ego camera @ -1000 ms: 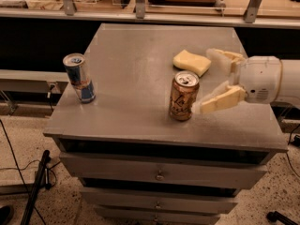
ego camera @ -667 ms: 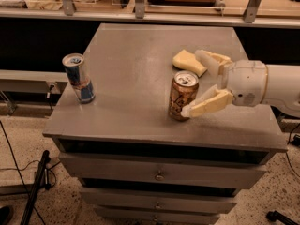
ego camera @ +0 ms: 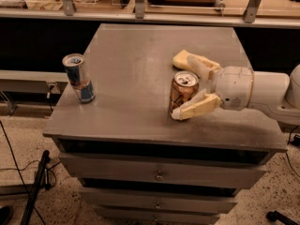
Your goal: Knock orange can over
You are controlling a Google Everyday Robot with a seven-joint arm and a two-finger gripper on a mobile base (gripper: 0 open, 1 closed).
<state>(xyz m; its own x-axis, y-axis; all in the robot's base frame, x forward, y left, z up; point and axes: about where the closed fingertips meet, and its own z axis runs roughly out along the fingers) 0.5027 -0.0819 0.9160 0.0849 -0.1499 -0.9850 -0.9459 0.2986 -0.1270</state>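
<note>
The orange can [ego camera: 182,96] stands upright on the grey cabinet top [ego camera: 140,55], right of the middle. It is copper-orange with a silver pull-tab top. My gripper [ego camera: 183,88] comes in from the right and is open, its pale fingers straddling the can. The near finger [ego camera: 197,108] lies in front of the can's lower right side, its tip close to the base. The far finger [ego camera: 204,65] passes behind the can's top. I cannot tell whether either finger touches the can.
A slimmer blue-and-silver can [ego camera: 78,78] stands upright near the top's left edge. A pale yellow sponge-like object [ego camera: 180,59] lies just behind the orange can, partly covered by the far finger. Drawers are below the front edge. A railing runs across the back.
My gripper has moved left, from beside the orange can to straddling it. The orange can still stands upright in the same place. The blue can has not moved.
</note>
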